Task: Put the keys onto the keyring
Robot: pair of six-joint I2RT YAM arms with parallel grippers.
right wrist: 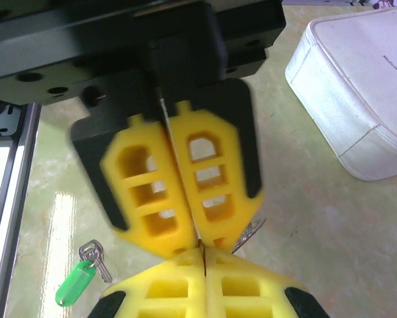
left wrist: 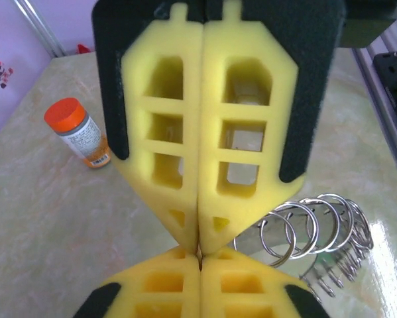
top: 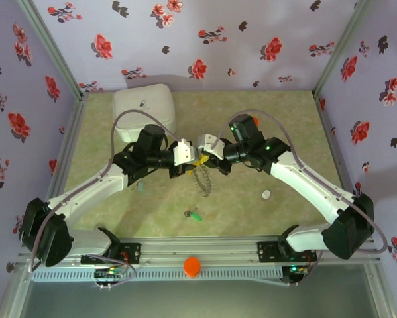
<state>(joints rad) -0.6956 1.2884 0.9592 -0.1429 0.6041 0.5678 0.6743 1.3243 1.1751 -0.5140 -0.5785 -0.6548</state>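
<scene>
- Top external: the left pincer (top: 192,160) and the right pincer (top: 204,157) meet tip to tip above the middle of the green counter (top: 118,212). Each has its yellow fingers pressed flat together.
- The keyring (top: 203,180) appears here as a long grey spiky loop just beneath that meeting point, on the side toward the near rail. Whether either pincer has hold of it cannot be told.
- A green-tagged key (top: 195,214) lies by itself nearer the rail, apart from the ring. A small white cap (top: 266,195) sits off to the right, beside the right arm, and a white case (top: 145,112) fills the far left corner. An orange round object (top: 192,265) rests on the near rail.
- Left wrist: up close, the ring resolves into a fan of thin bright wire loops just right of the closed fingertips. This angle also picks up an orange-capped bottle (left wrist: 75,132) standing upright at the left, well apart from the pincers.
- Right wrist: the ring shrinks to a sliver of metal behind the facing pincer's finger. The green tag, a mere speck from above, is plain at lower left, joined to a small split ring and a metal key close to the rail. The white case stands at upper right.
</scene>
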